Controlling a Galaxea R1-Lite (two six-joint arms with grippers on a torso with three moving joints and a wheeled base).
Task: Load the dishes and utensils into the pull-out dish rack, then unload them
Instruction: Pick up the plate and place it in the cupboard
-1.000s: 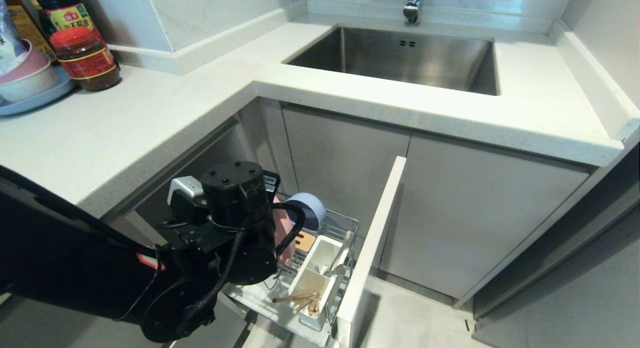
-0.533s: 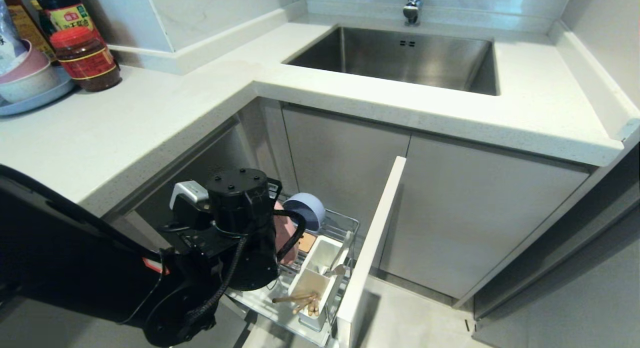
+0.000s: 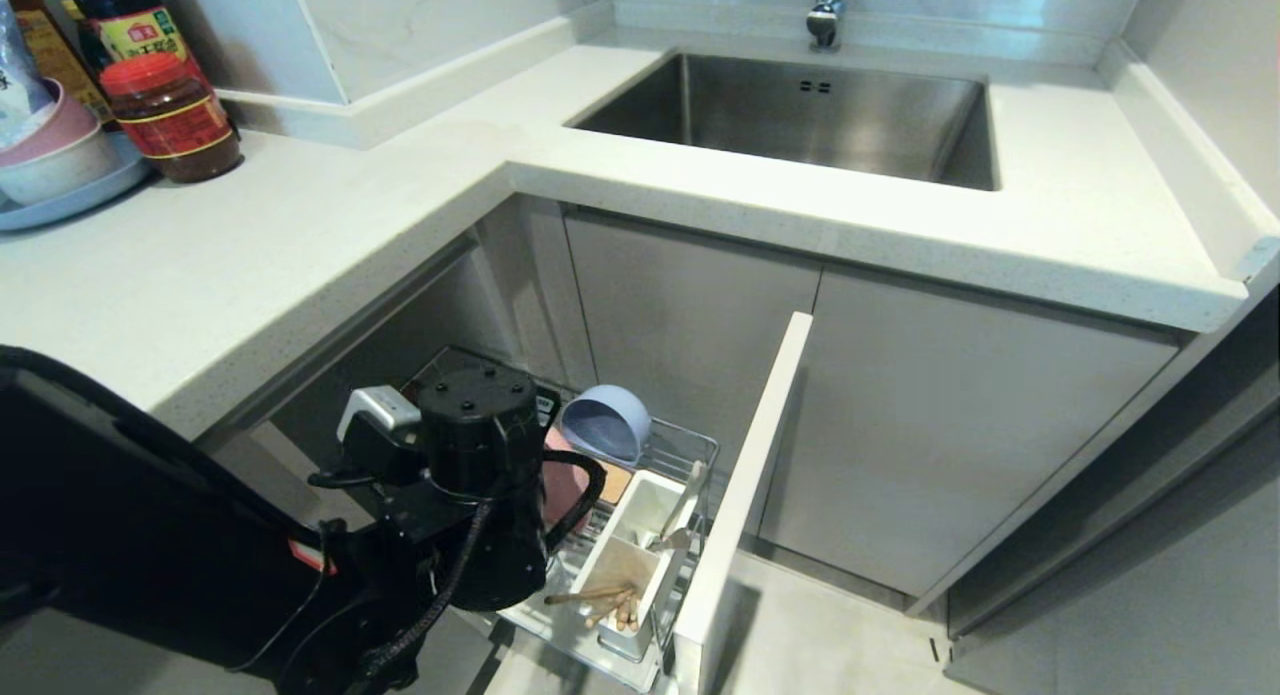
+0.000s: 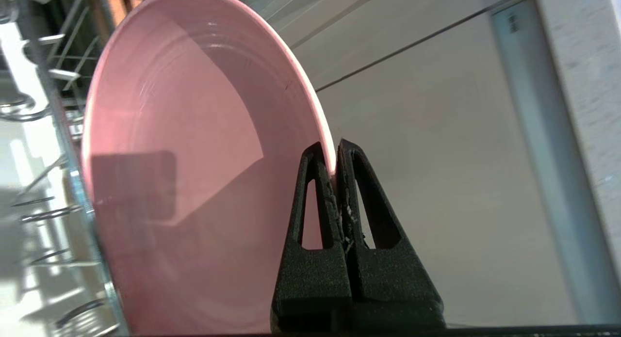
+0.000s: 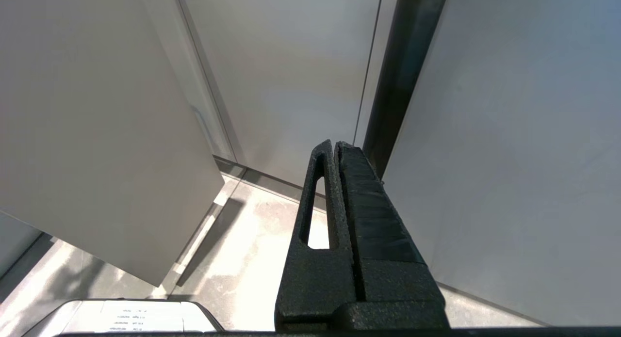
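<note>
You look along the right gripper (image 5: 335, 150); its two black fingers (image 5: 359, 201) lie pressed flat together, with nothing between them; one finger has a slotted cut-out, the other a ribbed face. Beyond the tips you see pale grey cabinet fronts (image 5: 291, 75) with thin seams between the panels; a dark vertical strip (image 5: 402, 70) runs beside them; another pale panel (image 5: 82, 133) stands at an angle to one side, its lower edge above the floor. The floor (image 5: 252, 240) below is light and glossy, with a shadow under that panel. At the near edge you catch a white, rounded part with small printed text (image 5: 140, 317).
</note>
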